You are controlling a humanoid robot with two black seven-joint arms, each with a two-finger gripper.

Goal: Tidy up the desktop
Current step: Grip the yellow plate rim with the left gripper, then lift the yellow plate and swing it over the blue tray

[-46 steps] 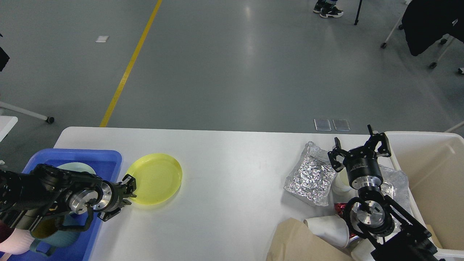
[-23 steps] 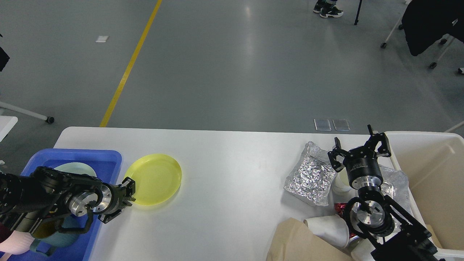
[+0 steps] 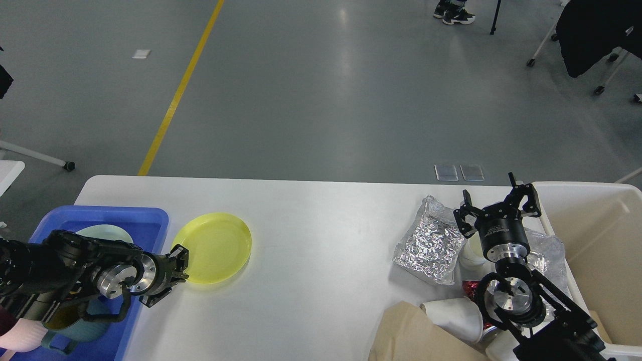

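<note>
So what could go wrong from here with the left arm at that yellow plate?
The left gripper sits at the near rim of the yellow plate; a shallow pinch could slip. The blue tray wall is right beside it, so the plate may catch on it. The right gripper hovers over the foil bag.

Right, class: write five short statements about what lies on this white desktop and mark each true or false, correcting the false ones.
1. The yellow plate lies just right of the blue tray. True.
2. The left tool is at the plate's near-left rim. True.
3. The crinkled foil bag sits inside the cream bin. False: it lies on the desktop, left of the bin.
4. The right tool grips the foil bag. False: its fingers stand spread, holding nothing.
5. The blue tray is empty. False: a pale dish and a teal cup are in it.
</note>
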